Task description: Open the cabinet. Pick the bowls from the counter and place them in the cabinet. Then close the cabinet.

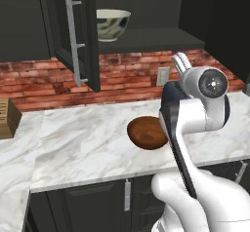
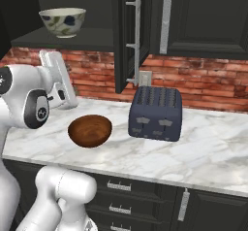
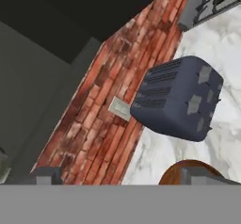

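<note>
While claw (image 3: 121, 175) gapes | cream bowl (image 1: 112, 24) in cabinet (image 1: 146, 40) | wood bowl (image 2: 90, 130) on counter (image 2: 203, 157)

You see the tall black cabinet (image 1: 78, 36) open, a cream-white blue-marked bowl (image 1: 112, 24) on its shelf, a reddish-brown wooden bowl (image 1: 146, 132) on the white marble counter (image 1: 83, 143)

Cabinet (image 1: 78, 36): black, doors open (long silver handles).
White bowl (image 2: 62, 22): upright on its shelf.
Wooden bowl (image 2: 90, 130): upright on marble counter (image 2: 208, 147).
</note>
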You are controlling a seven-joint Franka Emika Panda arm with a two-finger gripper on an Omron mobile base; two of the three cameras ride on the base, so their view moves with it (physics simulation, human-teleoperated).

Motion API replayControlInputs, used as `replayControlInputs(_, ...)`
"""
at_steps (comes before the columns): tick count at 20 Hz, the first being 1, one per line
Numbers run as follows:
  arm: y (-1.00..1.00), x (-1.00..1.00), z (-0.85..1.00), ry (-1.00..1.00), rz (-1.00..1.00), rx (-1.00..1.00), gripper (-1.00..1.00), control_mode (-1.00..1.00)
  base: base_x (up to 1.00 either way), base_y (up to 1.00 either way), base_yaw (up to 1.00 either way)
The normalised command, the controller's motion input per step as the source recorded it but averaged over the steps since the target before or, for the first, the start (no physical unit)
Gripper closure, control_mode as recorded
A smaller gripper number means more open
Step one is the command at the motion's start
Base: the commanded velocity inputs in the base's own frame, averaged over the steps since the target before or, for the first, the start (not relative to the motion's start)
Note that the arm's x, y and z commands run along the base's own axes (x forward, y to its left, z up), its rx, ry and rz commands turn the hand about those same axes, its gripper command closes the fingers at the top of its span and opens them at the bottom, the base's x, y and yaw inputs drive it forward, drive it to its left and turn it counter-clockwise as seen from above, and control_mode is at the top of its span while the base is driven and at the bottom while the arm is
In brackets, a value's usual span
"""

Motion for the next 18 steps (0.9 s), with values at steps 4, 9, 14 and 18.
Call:
replayControlInputs(4, -0.25, 0.0, -0.51, 0.6, 0.11, 0.0, -1.0, -1.0, 0.0, 0.0, 0.0)
replayControlInputs(9, -0.08, -0.08, -0.77, 0.38, 0.13, 0.0, -1.0, -1.0, 0.0, 0.0, 0.0)
replayControlInputs(14, -0.02, -0.11, -0.69, -0.04, 0.08, 0.01, -1.0, -1.0, 0.0, 0.0, 0.0)
replayControlInputs(18, 0.0, -0.12, -0.89, -0.08, 0.08, 0.0, -1.0, -1.0, 0.0, 0.0, 0.0)
